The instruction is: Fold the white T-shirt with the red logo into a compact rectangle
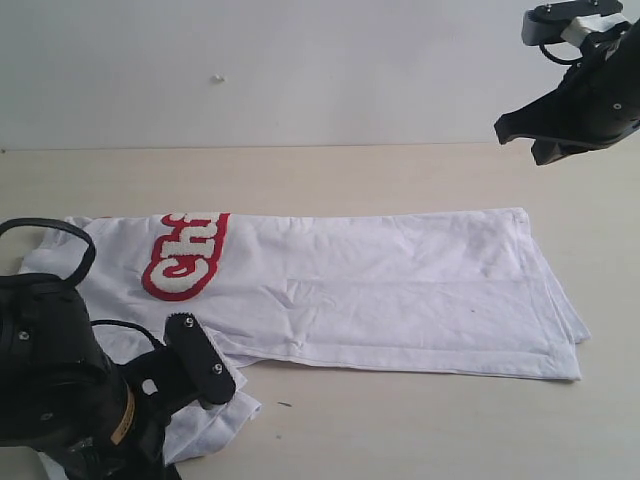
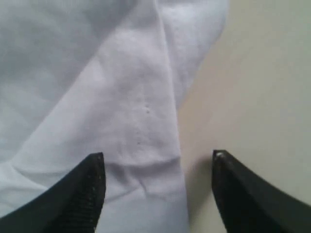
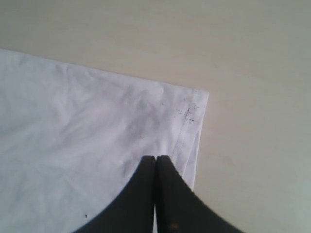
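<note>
**Left tool spread at the shirt's edge, right tool raised and pressed together**

The left tool (image 2: pixel 158 155) has its fingers spread apart over the edge of the white T-shirt (image 1: pixel 380 290), where cloth meets the worktop (image 1: pixel 400 420). The right tool (image 3: pixel 155 158), fingers pressed together and pinching nothing, hangs above the shirt's far right corner. The shirt lies as a long folded band, with the red logo (image 1: pixel 185 258) at its left end.
</note>
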